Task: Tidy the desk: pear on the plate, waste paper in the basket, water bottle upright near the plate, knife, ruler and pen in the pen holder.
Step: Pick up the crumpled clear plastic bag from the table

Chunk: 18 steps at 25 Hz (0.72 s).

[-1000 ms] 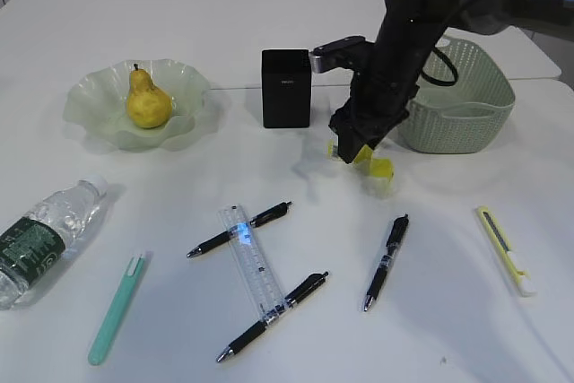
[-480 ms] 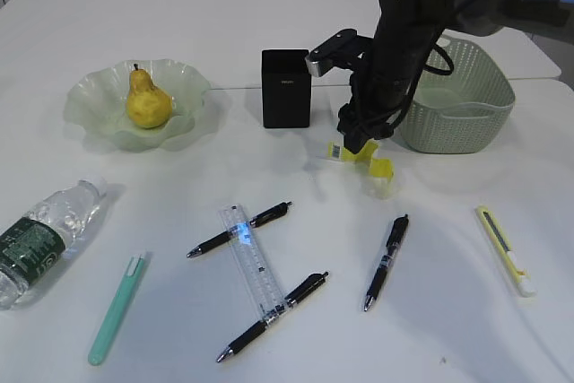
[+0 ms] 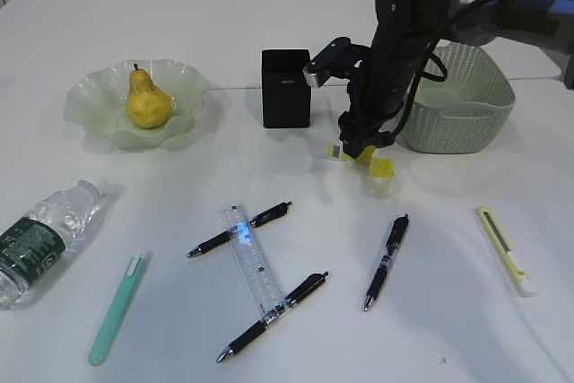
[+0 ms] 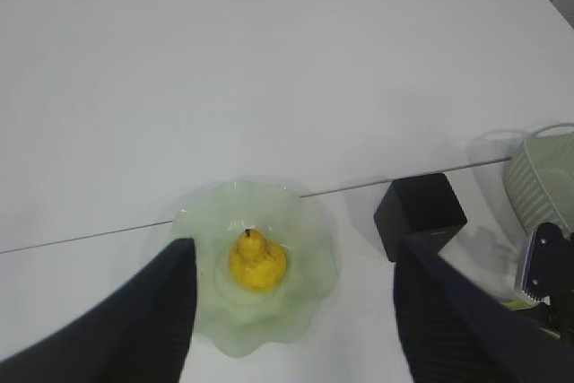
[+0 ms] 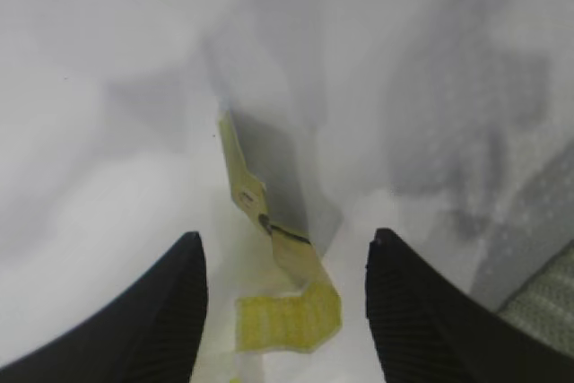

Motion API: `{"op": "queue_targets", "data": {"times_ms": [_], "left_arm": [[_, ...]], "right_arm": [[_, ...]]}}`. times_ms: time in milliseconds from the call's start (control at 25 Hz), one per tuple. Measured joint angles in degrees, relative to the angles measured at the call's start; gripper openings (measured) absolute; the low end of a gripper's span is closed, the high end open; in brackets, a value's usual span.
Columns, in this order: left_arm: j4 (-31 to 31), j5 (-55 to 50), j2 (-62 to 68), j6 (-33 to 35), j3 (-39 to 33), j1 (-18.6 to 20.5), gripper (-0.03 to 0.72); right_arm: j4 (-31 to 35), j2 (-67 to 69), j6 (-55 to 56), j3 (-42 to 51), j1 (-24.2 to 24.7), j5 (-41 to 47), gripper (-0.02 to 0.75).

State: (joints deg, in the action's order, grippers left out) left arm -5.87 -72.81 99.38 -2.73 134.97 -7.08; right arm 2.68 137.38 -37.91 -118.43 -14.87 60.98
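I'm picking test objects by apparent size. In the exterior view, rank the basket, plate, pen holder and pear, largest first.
1. plate and basket look about alike; the arm hides part of the basket
2. pen holder
3. pear

White tabletop [image 3: 179, 15]: plate [image 3: 184, 127] left-rear, pen holder [image 3: 286, 89] and basket [image 3: 466, 109] rear, water bottle [image 3: 40, 239] left edge, ruler [image 3: 251, 264] near front.

Translucent glossy plate [image 3: 184, 96], matt woven-look plastic basket [image 3: 466, 123], crumpled yellow waste paper [image 3: 381, 168]
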Motion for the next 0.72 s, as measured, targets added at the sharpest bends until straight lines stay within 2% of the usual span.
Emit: {"op": "queue_targets", "data": {"times_ms": [560, 640, 720], "left_arm": [[0.0, 0.0, 0.0, 0.0, 0.0, 0.0, 0.482], [0.0, 0.0, 0.0, 0.0, 0.0, 0.0, 0.481], [0.0, 0.0, 0.0, 0.0, 0.0, 0.0, 0.481]], "right_arm": [[0.0, 3.5, -1.4, -0.1, 0.0, -1.6, 0.447], [0.0, 3.5, -1.4, -0.1, 0.0, -1.7, 0.424], [0.0, 3.5, -1.4, -0.1, 0.0, -1.7, 0.367]]}}
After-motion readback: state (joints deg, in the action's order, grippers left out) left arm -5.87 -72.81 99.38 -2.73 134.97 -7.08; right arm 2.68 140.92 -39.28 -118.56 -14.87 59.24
